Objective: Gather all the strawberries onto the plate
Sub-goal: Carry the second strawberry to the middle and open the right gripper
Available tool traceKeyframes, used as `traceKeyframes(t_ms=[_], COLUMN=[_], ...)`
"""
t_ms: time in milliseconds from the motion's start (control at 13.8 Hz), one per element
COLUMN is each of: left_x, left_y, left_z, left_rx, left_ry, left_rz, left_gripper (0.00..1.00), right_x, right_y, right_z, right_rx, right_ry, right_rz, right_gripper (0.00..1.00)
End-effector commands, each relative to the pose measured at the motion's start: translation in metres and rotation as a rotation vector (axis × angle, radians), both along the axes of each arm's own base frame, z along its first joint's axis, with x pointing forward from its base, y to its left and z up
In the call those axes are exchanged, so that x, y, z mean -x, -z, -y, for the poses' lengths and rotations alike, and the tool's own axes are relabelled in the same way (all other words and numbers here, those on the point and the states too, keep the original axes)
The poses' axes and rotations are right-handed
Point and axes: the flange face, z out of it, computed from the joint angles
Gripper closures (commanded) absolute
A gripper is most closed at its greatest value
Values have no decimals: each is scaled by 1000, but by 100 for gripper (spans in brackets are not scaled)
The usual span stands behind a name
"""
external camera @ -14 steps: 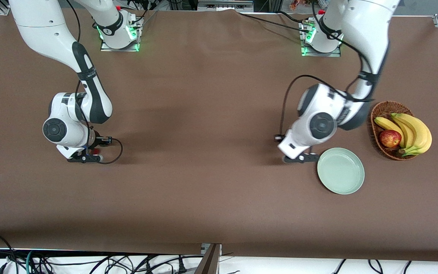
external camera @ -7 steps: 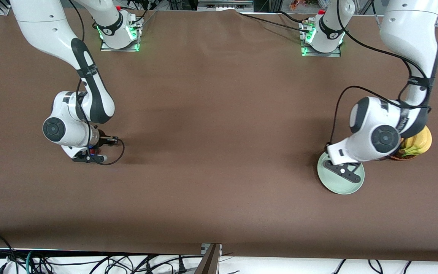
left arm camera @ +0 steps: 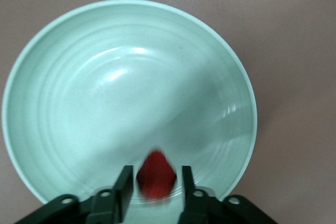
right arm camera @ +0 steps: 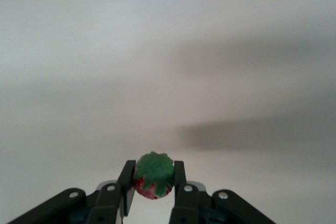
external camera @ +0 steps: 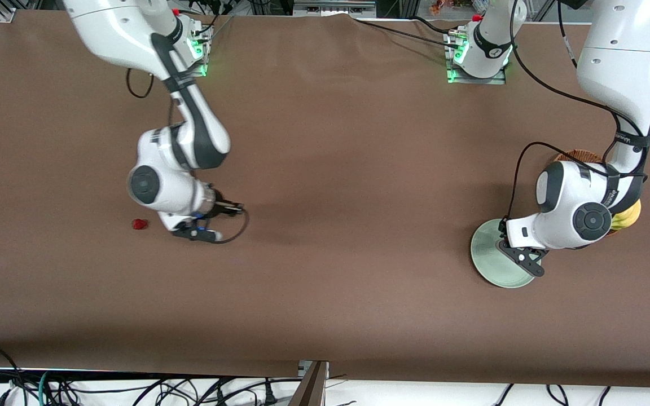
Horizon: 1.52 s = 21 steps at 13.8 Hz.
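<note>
strawberry (left arm camera: 156,174) seemingly loose between left gripper (left arm camera: 155,188) fingers over plate (left arm camera: 79,103).

L hand (external camera: 521,261) went from beside plate (external camera: 486,265) to over it, toward 3 o'clock; fingers now off the blurred strawberry (left arm camera: 156,176). R hand (external camera: 195,232), w/ green-topped strawberry (right arm camera: 153,182), shifted toward 3 o'clock, baring lone strawberry (external camera: 139,224) on surface at its 9 o'clock.

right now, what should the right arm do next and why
Probably carry its load across toward the plate. The right gripper is shut on a strawberry over bare table toward the right arm's end, while the plate lies toward the left arm's end, under the left gripper. A loose strawberry waits on the table for later.
</note>
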Motion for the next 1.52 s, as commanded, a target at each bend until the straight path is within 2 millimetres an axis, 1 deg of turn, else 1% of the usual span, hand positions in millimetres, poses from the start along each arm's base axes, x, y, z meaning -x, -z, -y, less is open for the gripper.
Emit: traceKeyframes(t_ms=[0, 73, 145, 290, 435, 508, 581, 653, 726, 798, 871, 944, 1016, 1089, 1161, 1306, 1379, 1452], left_x=[-3, -4, -4, -5, -8, -9, -11, -17, -21, -25, -27, -26, -26, -25, -24, -22, -20, -19], left_y=[-3, -4, -5, -11, -28, -38, -50, -67, -79, -94, -101, -105, -106, -105, -105, -104, -102, -100], left_z=[-2, -2, -2, -3, -2, 1, 9, 15, 26, 37, 43, 54, 65, 69, 77, 83, 85, 87], left_rx=[5, 5, 4, 4, 2, 1, -1, 0, -5, -10, -13, -15, -17, -3, 31, 81, 103, 109], left_ry=[18, 17, 16, 15, 13, 13, 22, 26, 38, 51, 56, 58, 45, -4, -63, -125, -156, -176], left_rz=[-3, -2, 0, 8, 31, 37, 50, 67, 49, 32, 10, 9, 10, 7, -1, -16, -28, -35], left_gripper=[0, 0, 0, 0, 0, 0, 0, 0, 0, 0, 0, 0, 0, 0, 0, 0, 0, 0], right_x=[-13, -6, -2, 13, 32, 40, 46, 52, 55, 61, 68, 70, 70, 68, 64, 48, 32, 17], right_y=[-4, -4, -2, 10, 29, 36, 42, 49, 55, 60, 66, 69, 67, 62, 55, 29, 14, -10], right_z=[-85, -120, -145, -188, -220, -235, -249, -262, -269, -278, -283, -284, -285, -286, -284, -275, -258, -242], right_rx=[-18, -45, -88, -180, -256, -286, -304, -312, -316, -316, -313, -310, -314, -313, -314, -313, -287, -269], right_ry=[145, 190, 243, 310, 335, 331, 320, 307, 300, 287, 279, 276, 269, 245, 240, 247, 250, 214], right_rz=[28, 43, 62, 120, 181, 208, 223, 225, 224, 221, 216, 214, 218, 237, 248, 245, 223, 196], right_gripper=[80, 80, 80, 80, 80, 80, 80, 80, 80, 79, 79, 75, 42, 1, 0, 0, 0, 0])
